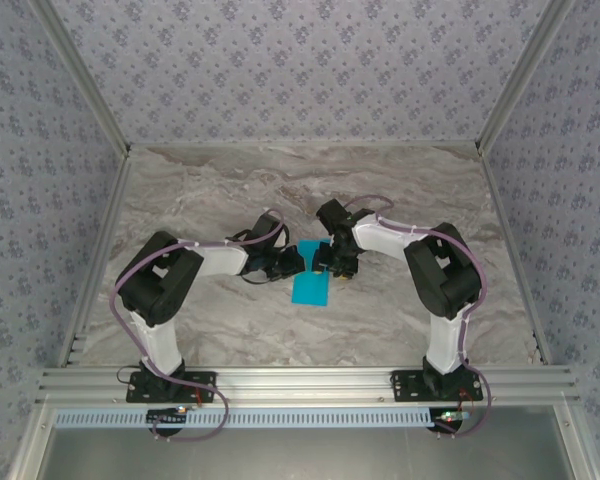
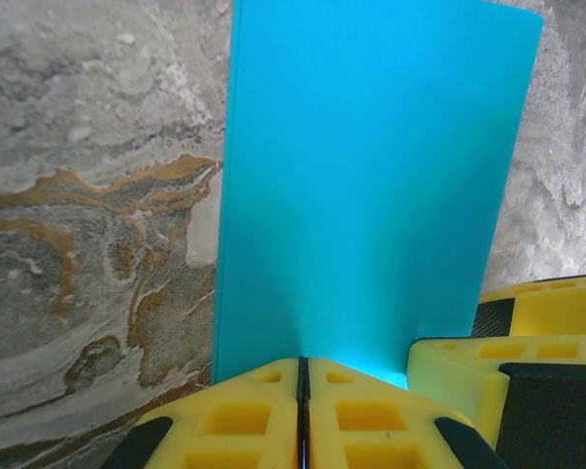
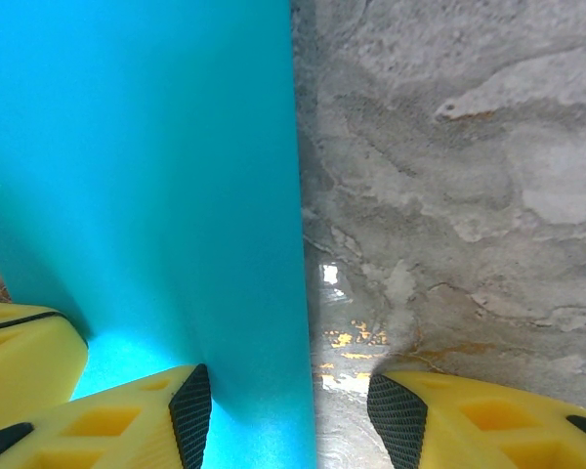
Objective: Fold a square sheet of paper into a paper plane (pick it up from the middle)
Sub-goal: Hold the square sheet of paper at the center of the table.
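Paper sheet (image 2: 371, 176), smooth cyan rectangle, veined marble tabletop (image 2: 88, 127)

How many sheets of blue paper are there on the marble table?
1. The thin cyan-blue paper sheet is at the middle of the grey marble table, one edge pinched in the shut left gripper. A second sheet under it could be hidden.
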Robot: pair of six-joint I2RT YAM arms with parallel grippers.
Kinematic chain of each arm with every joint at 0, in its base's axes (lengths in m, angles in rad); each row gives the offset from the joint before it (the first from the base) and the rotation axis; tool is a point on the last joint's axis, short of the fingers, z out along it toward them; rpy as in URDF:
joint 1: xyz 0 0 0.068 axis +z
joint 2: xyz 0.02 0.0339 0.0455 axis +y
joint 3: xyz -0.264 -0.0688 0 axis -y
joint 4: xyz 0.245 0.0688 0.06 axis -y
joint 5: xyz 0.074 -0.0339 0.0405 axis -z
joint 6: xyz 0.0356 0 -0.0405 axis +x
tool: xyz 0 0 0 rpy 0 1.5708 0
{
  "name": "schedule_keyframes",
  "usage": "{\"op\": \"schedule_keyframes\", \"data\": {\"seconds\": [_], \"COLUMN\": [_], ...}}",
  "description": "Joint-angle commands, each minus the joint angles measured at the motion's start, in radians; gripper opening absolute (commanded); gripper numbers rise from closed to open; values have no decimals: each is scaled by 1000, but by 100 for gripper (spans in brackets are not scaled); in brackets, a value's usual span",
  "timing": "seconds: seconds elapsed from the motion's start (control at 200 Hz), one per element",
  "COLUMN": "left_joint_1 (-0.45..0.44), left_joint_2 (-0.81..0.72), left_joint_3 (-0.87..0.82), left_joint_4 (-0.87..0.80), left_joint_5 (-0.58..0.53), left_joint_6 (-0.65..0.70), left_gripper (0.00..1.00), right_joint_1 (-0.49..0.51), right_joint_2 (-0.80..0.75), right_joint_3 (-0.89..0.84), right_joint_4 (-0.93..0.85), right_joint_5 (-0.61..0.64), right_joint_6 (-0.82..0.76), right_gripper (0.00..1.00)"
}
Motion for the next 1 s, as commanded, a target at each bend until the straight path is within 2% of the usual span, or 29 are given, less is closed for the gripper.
{"op": "schedule_keyframes", "data": {"seconds": [0.0, 0.155, 0.27, 0.505, 0.555, 0.73, 0.814, 0.859, 0.994], "left_joint_1": [-8, -8, -9, -9, -10, -9, -11, -10, -10], "left_joint_2": [14, 59, 85, 120, 124, 122, 120, 118, 121], "left_joint_3": [8, 28, 17, 0, -2, -8, -10, -12, -9], "left_joint_4": [-77, -213, -260, -249, -246, -250, -254, -255, -262], "left_joint_5": [-30, -70, -92, -95, -95, -106, -112, -116, -121], "left_joint_6": [26, 48, 51, 49, 50, 48, 44, 43, 39], "left_gripper": [10, 8, 6, 1, 0, 0, 0, 0, 0], "right_joint_1": [28, 28, 20, 12, 15, 38, 41, 41, 32], "right_joint_2": [159, 83, -31, -290, -312, -265, -219, -198, -141], "right_joint_3": [-84, -84, -91, -159, -169, -143, -136, -135, -124], "right_joint_4": [61, 77, 92, 172, 202, 281, 312, 331, 354], "right_joint_5": [29, 17, 18, 44, 27, -37, -47, -48, -68], "right_joint_6": [3, -3, 0, -9, -20, -27, -9, -4, -8], "right_gripper": [56, 57, 58, 58, 53, 16, 4, 0, 0]}}
